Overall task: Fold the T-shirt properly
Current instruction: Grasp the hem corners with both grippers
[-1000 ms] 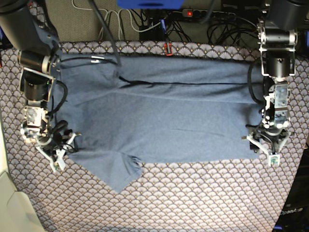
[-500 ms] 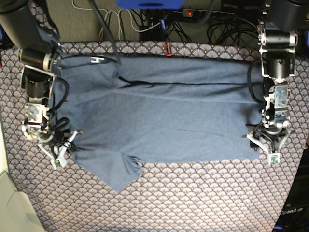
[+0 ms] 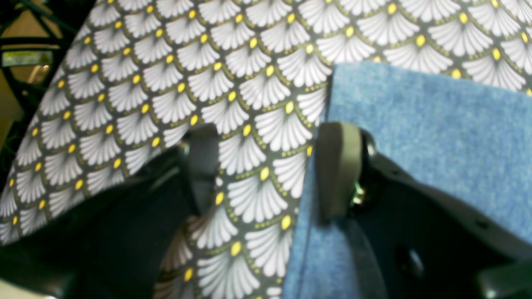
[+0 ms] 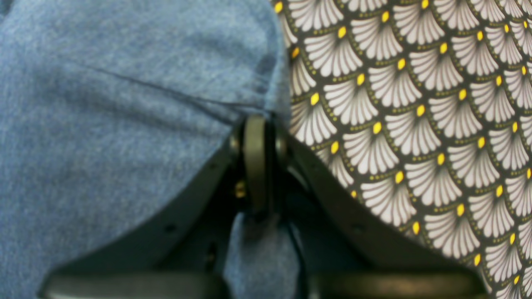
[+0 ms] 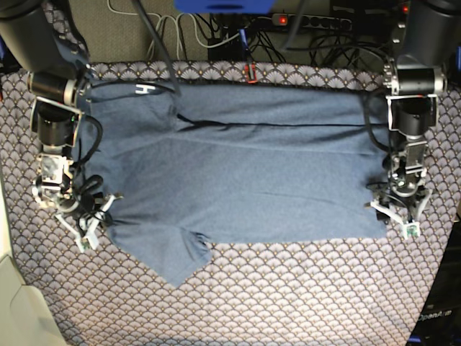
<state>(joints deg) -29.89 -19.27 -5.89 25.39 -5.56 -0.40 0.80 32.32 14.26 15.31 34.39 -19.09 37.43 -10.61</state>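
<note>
Across a fan-patterned table cover (image 5: 288, 288), a blue T-shirt (image 5: 252, 173) lies spread from the left edge to the right. At its near left corner the right gripper (image 4: 255, 166) pinches a fold of cloth; at the near right corner the left gripper (image 3: 266, 170) stands spread, straddling the hem. Cables (image 5: 216, 29) trail beyond the far edge.

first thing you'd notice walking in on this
The slate-blue T-shirt spread wide across the middle of the fan-scale table cover, one sleeve pointing toward the near edge. Then the two grippers at its near corners: the right gripper is shut on a pinch of fabric, while the left gripper is open astride the hem.
</note>
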